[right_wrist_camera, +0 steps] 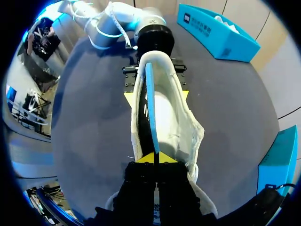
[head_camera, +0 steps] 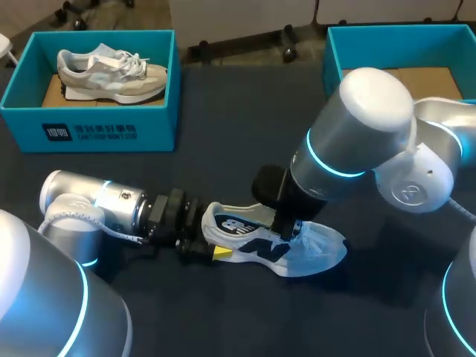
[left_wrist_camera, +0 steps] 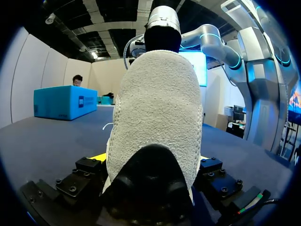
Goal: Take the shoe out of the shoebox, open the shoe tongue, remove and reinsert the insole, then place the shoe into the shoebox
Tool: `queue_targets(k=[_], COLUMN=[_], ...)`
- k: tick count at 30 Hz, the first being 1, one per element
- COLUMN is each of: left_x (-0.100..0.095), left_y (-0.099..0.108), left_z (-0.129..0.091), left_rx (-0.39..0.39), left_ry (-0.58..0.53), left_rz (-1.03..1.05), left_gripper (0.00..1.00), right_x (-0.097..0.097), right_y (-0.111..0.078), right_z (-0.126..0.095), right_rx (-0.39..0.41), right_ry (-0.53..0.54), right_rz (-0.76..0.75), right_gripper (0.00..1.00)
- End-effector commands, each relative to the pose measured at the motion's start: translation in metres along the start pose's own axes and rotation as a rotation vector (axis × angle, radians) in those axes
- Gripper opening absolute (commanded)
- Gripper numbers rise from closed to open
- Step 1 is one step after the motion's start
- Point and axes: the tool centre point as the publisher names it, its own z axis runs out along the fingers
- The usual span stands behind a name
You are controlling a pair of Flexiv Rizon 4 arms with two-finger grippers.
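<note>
- The left gripper (head_camera: pixel 210 239) is clamped on the heel of the shoe (head_camera: pixel 312 249), with one yellow tip on each side of it.
- The shoe lies on its sole on the dark table (head_camera: pixel 223 134), its toe pointing away from the left gripper.
- The right gripper (right_wrist_camera: pixel 154 158) comes down from above into the shoe's opening, ahead of the left gripper along the shoe.
- Its yellow tips are pressed together on the edge of the blue insole (right_wrist_camera: pixel 149 108), near its middle.
- The insole stands on edge inside the shoe and runs back to the heel, where the left gripper holds.
- A teal shoebox (head_camera: pixel 111 126) stands well beyond the left gripper, with a beige shoe (head_camera: pixel 111 73) inside it.
- A second teal shoebox (head_camera: pixel 333 63) stands well behind the right gripper.
</note>
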Motion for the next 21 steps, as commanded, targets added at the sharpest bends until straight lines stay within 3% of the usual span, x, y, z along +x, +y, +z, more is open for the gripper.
queue_targets(k=[1,6,13,21], left_x=[-0.001,-0.001,-0.001,-0.001], left_y=[0.002,0.002,0.002,0.002], left_z=[0.001,0.001,0.001,0.001], left_rx=[0.001,0.001,0.001,0.001], left_ry=[-0.001,-0.001,-0.001,-0.001], left_rz=[0.000,0.000,0.000,0.000], left_gripper=[0.00,0.00,0.00,0.00], right_x=[-0.002,-0.005,-0.007,-0.007], right_y=[0.004,0.013,0.010,0.011], right_z=[0.001,-0.003,-0.009,-0.013], right_rx=[-0.002,-0.022,-0.085,-0.084], right_ry=[-0.001,-0.021,-0.011,0.023], right_rz=[-0.006,-0.026,-0.056,-0.091], right_gripper=[0.00,0.00,0.00,0.00])
